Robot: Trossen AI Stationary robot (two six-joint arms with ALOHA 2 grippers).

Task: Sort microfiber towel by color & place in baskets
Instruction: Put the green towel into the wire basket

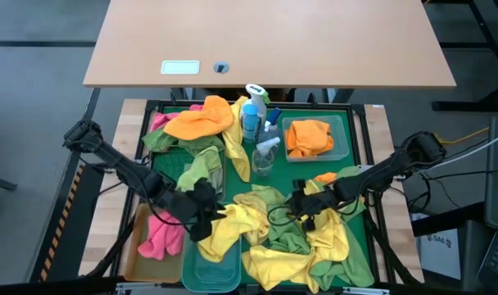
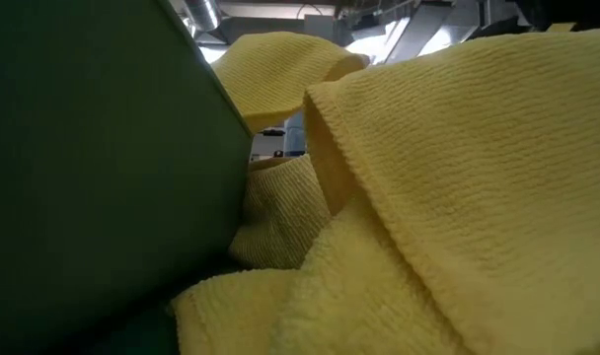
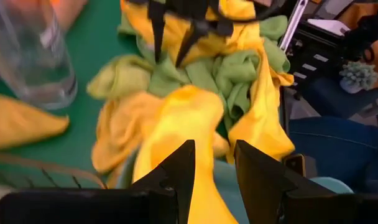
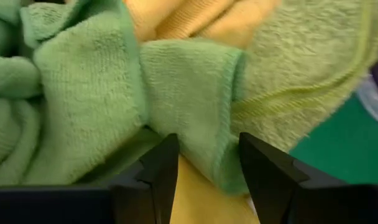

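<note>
Two arms are mid-sort over your green tray. The left gripper hovers part open over a yellow towel just beside the teal basket; your next move is probably gripping it. The right gripper, fingers spread, straddles a green towel's fold.

Fuzzy looped-pile yellow towel, nubby green cloth, glossy clear plastic bottle, matt wood-look tabletop
</note>
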